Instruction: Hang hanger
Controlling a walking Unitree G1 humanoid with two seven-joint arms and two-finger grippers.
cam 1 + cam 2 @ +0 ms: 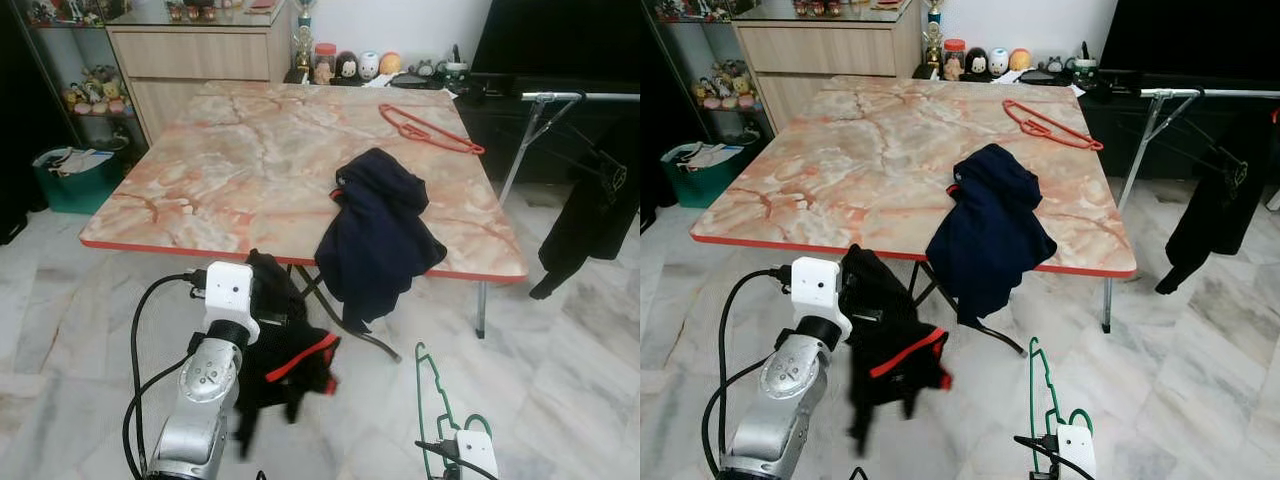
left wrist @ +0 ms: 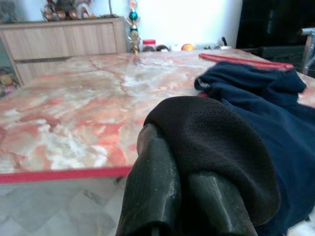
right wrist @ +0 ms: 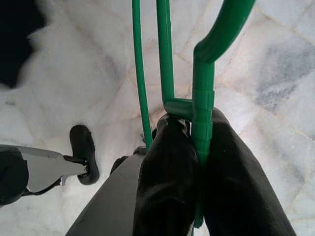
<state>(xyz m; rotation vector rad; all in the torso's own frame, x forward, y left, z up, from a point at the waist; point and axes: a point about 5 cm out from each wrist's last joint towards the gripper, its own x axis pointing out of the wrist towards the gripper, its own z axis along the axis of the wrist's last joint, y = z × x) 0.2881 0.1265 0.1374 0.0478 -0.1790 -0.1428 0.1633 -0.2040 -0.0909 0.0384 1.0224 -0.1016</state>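
We're standing before the big square folding table with the pink-orange marble-pattern top and red edge (image 1: 250,150), on a pale marbled tile floor (image 1: 580,370); behind it a light wooden sideboard (image 1: 195,60) with small figurines along the wall; off to the right a metal clothes rail (image 1: 560,97) with a black garment (image 1: 590,215) hanging from it. On the table's near right side a crumpled navy-blue garment (image 1: 380,235) spills over the edge, lying between us and the rail; farther back on the tabletop lies a thin red plastic hanger (image 1: 430,130). On our left, the left gripper (image 2: 182,196) is clenched on a black garment with red trim (image 1: 290,360), the cloth bunched over its fingers (image 2: 152,191) above the tabletop's height, in front of the table's front edge. Low on our right, the right gripper (image 3: 197,172) is clamped tight around the neck of a green plastic hanger (image 3: 197,98), held upright above the floor, well short of the rail; a black foot of our own stand sits on the tiles nearby.
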